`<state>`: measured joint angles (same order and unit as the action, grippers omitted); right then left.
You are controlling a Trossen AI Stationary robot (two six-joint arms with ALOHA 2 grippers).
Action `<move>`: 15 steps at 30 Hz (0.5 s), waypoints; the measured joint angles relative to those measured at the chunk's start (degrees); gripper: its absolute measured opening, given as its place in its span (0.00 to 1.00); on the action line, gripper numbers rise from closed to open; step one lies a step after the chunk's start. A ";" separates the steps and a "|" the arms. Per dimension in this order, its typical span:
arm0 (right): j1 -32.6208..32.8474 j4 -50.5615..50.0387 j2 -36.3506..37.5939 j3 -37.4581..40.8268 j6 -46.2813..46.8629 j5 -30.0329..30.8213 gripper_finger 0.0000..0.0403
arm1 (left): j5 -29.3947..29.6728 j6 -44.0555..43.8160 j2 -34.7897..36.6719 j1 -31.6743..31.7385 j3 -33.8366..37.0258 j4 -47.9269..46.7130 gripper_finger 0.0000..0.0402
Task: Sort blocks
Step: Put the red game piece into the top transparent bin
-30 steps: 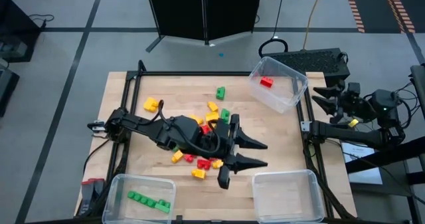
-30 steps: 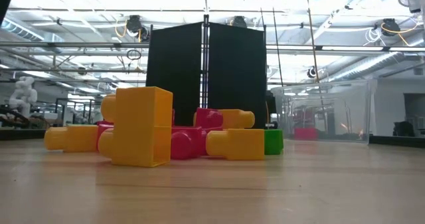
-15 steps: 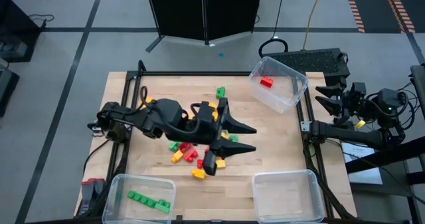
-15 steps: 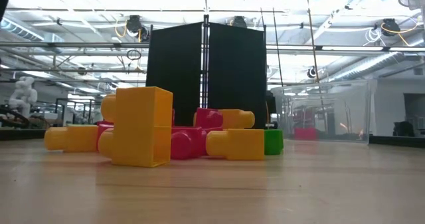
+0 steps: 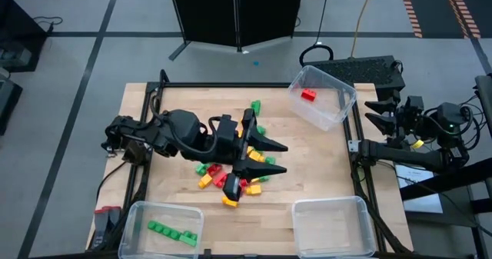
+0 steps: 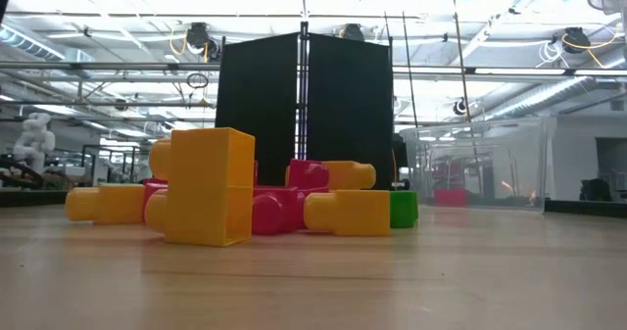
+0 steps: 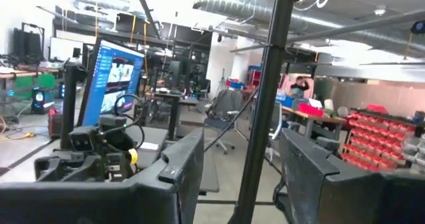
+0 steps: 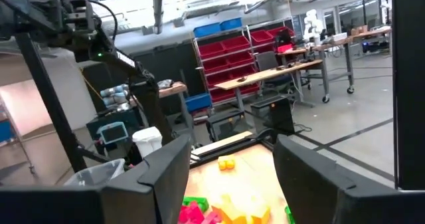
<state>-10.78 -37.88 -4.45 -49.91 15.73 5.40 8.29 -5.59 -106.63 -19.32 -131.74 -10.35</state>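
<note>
Left gripper (image 5: 270, 157) hovering, fingers apart and empty, above scattered red, green and yellow studded plastic bricks (image 5: 231, 178) mid-table; likely to nudge neighbours aside if lowered into the crowd.

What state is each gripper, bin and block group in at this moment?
left gripper: open, empty, above the loose blocks.
right gripper: open, empty, parked off the table's right edge.
far bin: holds one red block.
near-left bin: holds green blocks.
near-right bin: empty.
</note>
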 joint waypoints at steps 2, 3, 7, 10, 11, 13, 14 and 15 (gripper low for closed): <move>0.01 0.01 0.00 0.00 0.13 -0.92 0.52 | 0.77 0.09 0.26 0.08 0.00 -0.80 0.40; 0.01 -0.01 0.00 0.00 0.35 -1.18 0.52 | 0.83 0.17 0.55 0.12 0.00 -1.84 0.40; 0.01 -0.03 0.00 0.00 0.49 -1.29 0.52 | 1.81 0.61 1.75 0.30 0.00 -4.19 0.40; 0.01 0.01 0.00 0.00 0.63 -1.29 0.52 | 2.37 1.88 3.41 0.28 0.00 -6.61 0.40; 0.01 0.04 0.00 0.00 0.68 -1.26 0.52 | 2.79 2.07 3.88 0.10 0.00 -7.12 0.40; 0.01 0.10 0.00 0.00 0.73 -1.26 0.52 | 3.12 3.10 4.71 0.08 0.00 -7.38 0.40; 0.01 0.06 0.00 0.00 0.83 -1.28 0.52 | 3.19 3.41 5.13 0.08 0.00 -7.82 0.40; 0.01 0.08 0.00 0.00 1.03 -1.28 0.52 | 3.19 3.63 5.65 0.08 0.00 -8.56 0.40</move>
<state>-10.76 -37.80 -4.45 -49.91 16.77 4.12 11.49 -1.96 -100.98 -19.25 -131.74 -18.92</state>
